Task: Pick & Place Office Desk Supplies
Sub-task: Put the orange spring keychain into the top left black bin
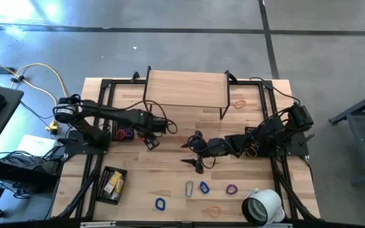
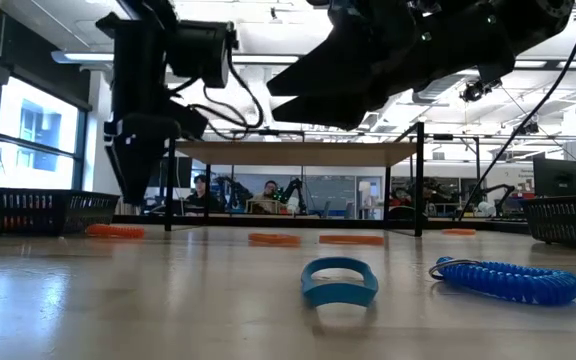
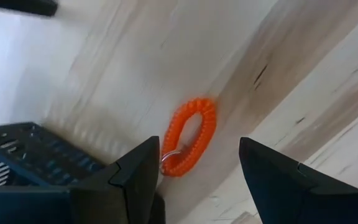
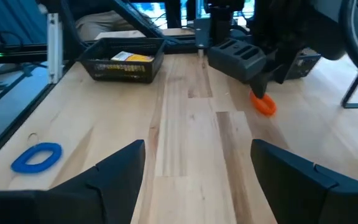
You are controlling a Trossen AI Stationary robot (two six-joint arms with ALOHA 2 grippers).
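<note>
An orange coil is framed at frame centre by the spread, empty left gripper; the right gripper is held agape, empty.

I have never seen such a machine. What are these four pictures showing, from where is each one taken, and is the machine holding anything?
It is a robot with two dark arms at a wooden table. One picture looks straight down from above, one looks level across the tabletop, and two come from cameras on the arms' wrists.

The left gripper hangs open above an orange coil loop, which lies on the wood between its fingers, not gripped. The right gripper is open over bare wood near the middle. Neither holds anything.

On the table lie small desk supplies: blue loops, a purple loop, a teal loop, black mesh baskets and a white cup-like container.
</note>
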